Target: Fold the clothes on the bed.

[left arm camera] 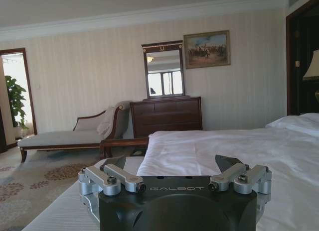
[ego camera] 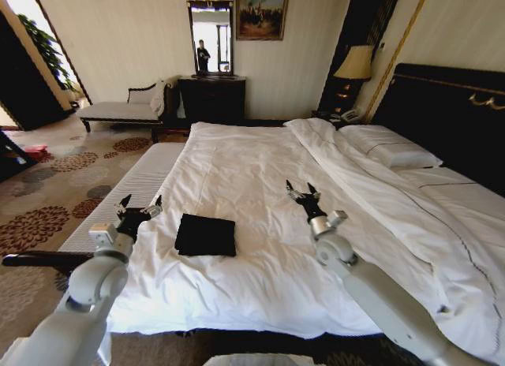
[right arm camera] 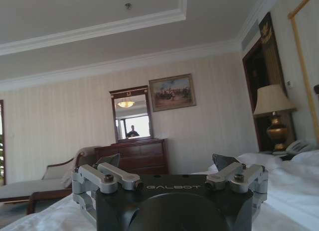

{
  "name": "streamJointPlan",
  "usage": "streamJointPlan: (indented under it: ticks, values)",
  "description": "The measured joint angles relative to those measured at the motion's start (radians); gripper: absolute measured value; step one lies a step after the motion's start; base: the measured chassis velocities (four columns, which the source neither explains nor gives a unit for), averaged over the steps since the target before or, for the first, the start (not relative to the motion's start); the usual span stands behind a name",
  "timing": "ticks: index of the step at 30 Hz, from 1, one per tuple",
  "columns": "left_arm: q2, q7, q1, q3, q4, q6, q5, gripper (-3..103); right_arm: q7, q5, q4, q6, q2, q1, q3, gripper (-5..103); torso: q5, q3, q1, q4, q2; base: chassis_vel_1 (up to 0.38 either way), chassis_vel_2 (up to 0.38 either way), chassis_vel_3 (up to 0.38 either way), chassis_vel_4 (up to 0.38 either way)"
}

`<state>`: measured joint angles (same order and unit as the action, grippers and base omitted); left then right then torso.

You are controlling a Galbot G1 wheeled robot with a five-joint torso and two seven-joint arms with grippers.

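- Lying as a compact black rectangle, the clothes [ego camera: 205,234], flat on the white duvet [ego camera: 260,184] near the foot end of the bed [ego camera: 442,106], on the robot's left half of it.
- Resting free of both grippers, roughly between them, nearer the left one.
- Hovering just beside the clothes at the bed's left edge, the left gripper [ego camera: 140,203], fingers spread wide apart and holding nothing; seen from its wrist camera [left arm camera: 175,164], pointing along the bed toward the far wall.
- Hanging over the middle of the duvet, the right gripper [ego camera: 301,188], well apart from the clothes, fingers likewise splayed and gripping nothing; same open stance in its wrist view [right arm camera: 169,164].
- Standing against the far wall, a dark dresser [ego camera: 211,99] with a mirror [ego camera: 211,35] above it, a chaise bench [ego camera: 118,107] to its left.
- Standing beside the headboard, a bedside lamp [ego camera: 355,64].
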<state>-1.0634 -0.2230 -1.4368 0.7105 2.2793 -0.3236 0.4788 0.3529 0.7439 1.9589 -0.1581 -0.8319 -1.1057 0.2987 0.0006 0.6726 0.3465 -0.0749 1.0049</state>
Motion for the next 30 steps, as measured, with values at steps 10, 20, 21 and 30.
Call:
streamJointPlan:
  ticks: [10,20,21,30]
  values:
    - [-0.091,-0.064,-0.107,0.008,0.134,-0.014,-0.057,100,0.074,-0.157,0.302,0.089,-0.109,-0.423,0.368,100,-0.0006,0.000,0.000,-0.0001,0.000,0.000,0.000,0.000,0.000]
    - [-0.147,-0.059,-0.128,-0.066,0.173,-0.013,-0.171,100,-0.112,-0.321,0.374,-0.003,-0.311,-0.626,0.559,100,-0.0006,0.000,0.000,-0.0001,0.000,0.000,0.000,0.000,0.000]
    - [-0.148,-0.050,-0.126,-0.080,0.170,-0.010,-0.199,100,-0.114,-0.323,0.391,-0.001,-0.338,-0.658,0.574,100,-0.0006,0.000,0.000,-0.0007,0.000,0.000,0.000,0.000,0.000]
    - [-0.167,-0.081,-0.133,-0.090,0.161,-0.040,-0.198,100,-0.100,-0.340,0.426,0.039,-0.402,-0.746,0.571,100,-0.0006,0.000,0.000,-0.0003,0.000,0.000,0.000,0.000,0.000]
